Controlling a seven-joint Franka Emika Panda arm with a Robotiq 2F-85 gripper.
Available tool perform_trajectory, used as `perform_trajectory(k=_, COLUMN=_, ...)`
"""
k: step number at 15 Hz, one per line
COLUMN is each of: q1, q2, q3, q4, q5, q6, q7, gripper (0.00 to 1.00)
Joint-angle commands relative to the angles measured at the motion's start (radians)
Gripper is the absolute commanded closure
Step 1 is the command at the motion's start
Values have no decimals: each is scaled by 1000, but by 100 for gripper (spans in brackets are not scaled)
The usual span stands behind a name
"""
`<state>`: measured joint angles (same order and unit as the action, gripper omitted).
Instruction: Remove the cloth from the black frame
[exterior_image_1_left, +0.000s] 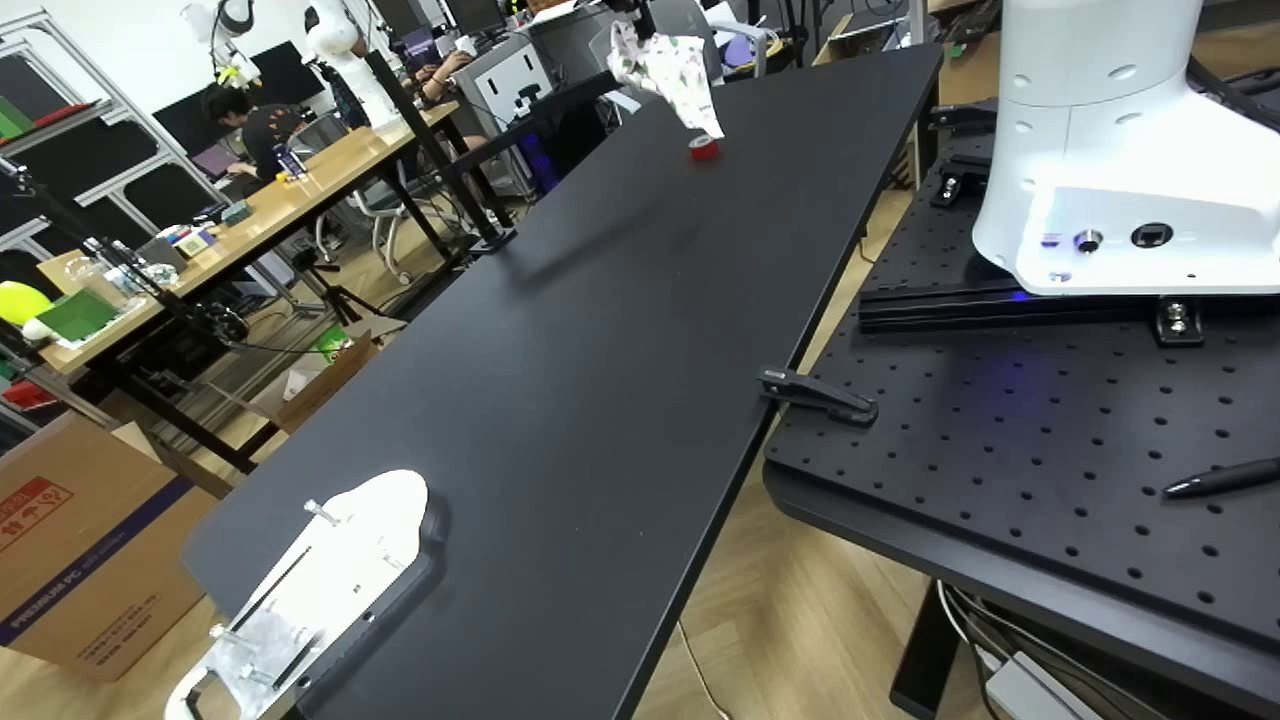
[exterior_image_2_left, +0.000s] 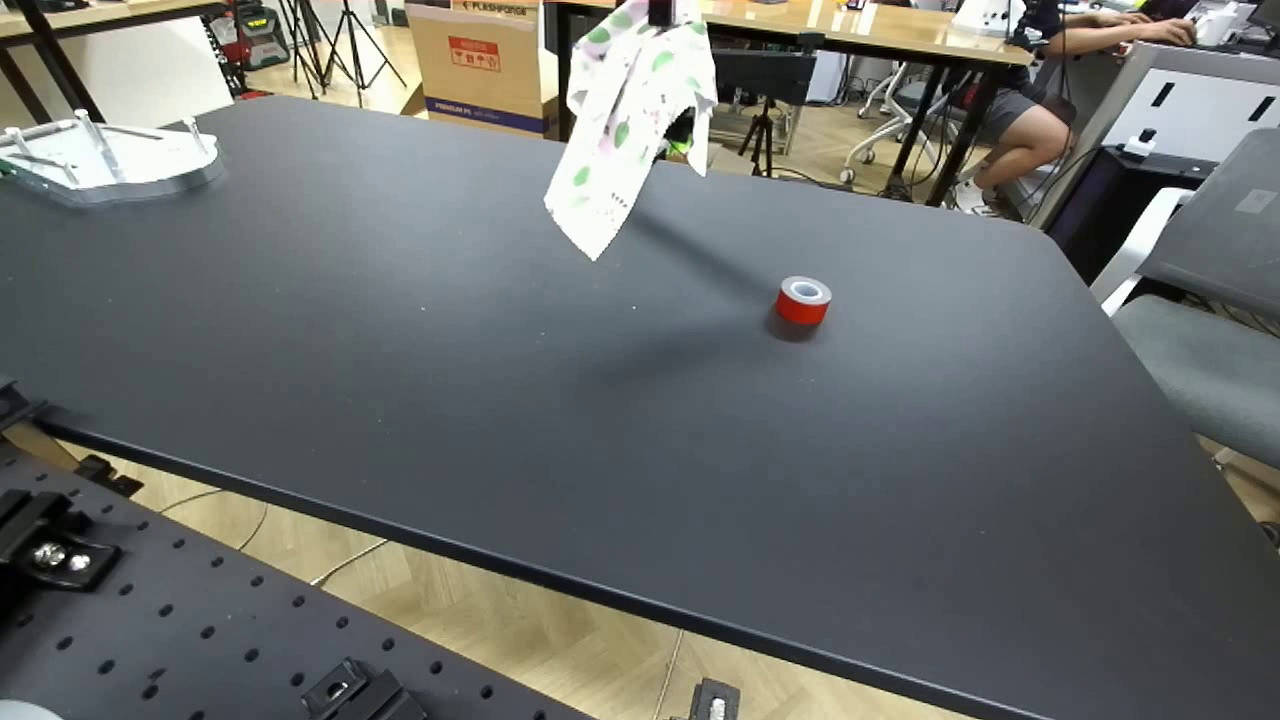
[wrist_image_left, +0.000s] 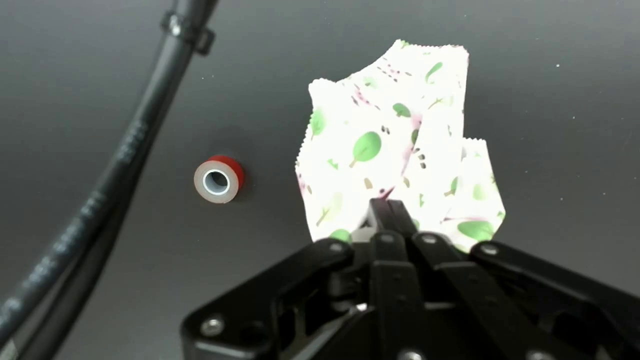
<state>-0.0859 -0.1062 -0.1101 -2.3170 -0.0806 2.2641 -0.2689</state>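
The cloth (exterior_image_1_left: 670, 75) is white with green leaves and pink marks. It hangs in the air below my gripper (exterior_image_1_left: 640, 18), and it also shows in an exterior view (exterior_image_2_left: 630, 110) and the wrist view (wrist_image_left: 380, 140). In the wrist view the fingertips of my gripper (wrist_image_left: 388, 204) are pressed together at the cloth, shut on it. The black frame (exterior_image_1_left: 440, 150) is a post at the table's far edge with a horizontal bar. Its bar shows bare beside the cloth in an exterior view (exterior_image_2_left: 765, 72); the post there is mostly hidden behind the cloth.
A roll of red tape (exterior_image_2_left: 803, 300) stands on the black table (exterior_image_2_left: 600, 450), below and to the side of the cloth; the wrist view shows it too (wrist_image_left: 218, 179). A metal plate with posts (exterior_image_1_left: 330, 570) lies at one table end. A black clamp (exterior_image_1_left: 820, 393) sits at the table edge.
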Motion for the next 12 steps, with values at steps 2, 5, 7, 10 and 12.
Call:
perform_trajectory(k=2, q1=5, q2=-10, q3=3, q4=16, q5=19, q6=-14, q7=-20, gripper=100)
perform_trajectory(k=5, q1=19, q2=-32, q3=13, q4=4, q5=62, q6=-27, q7=-45, gripper=100)
perform_trajectory(k=7, q1=38, q2=-50, q3=25, q4=-8, q5=108, q6=-48, q7=-69, gripper=100)
perform_trajectory(k=10, q1=81, q2=-80, q3=51, q4=-31, q5=185, q6=-100, q7=-102, gripper=100)
perform_trajectory(k=12, q1=112, q2=-93, q3=71, q4=-42, q5=227, q6=-140, q7=-125, gripper=100)
